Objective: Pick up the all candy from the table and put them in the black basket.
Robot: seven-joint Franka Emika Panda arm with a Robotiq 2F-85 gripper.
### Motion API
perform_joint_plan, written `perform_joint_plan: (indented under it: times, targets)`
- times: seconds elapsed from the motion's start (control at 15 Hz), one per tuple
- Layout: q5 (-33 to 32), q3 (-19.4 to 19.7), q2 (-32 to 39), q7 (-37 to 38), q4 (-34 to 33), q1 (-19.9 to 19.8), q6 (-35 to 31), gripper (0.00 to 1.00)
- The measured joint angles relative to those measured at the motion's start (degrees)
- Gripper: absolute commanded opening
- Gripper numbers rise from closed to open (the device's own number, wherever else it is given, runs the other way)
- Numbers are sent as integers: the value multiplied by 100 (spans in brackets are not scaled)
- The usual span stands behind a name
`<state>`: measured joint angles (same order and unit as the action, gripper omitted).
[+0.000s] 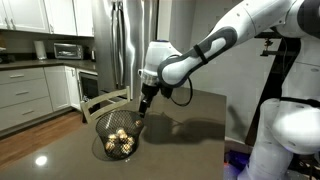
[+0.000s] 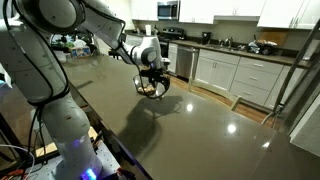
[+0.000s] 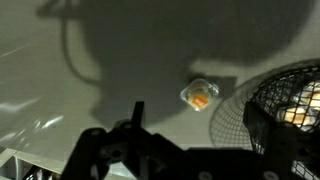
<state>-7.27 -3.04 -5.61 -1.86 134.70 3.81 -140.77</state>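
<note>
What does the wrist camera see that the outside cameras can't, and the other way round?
Only the wrist view clearly shows one loose candy lying on the table just outside the basket. Only an exterior view shows the fridge, the cabinets and the long white arm. Both show the basket holding more candy, the dark table and the open end effector near it.

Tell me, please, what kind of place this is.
Most likely a home kitchen: a steel refrigerator, white cabinets and a microwave mounted between the upper cabinets all point to it.
</note>
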Motion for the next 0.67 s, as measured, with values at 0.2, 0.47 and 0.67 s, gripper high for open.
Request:
perform_joint_plan:
  times: [0.2,0.47,0.67]
  targets:
    - [-6,44,151,4,-72,-26,0,100]
    - [-25,115,357,18,-171,-80,2,100]
    - [-111,144,456,97,-237,-83,3,100]
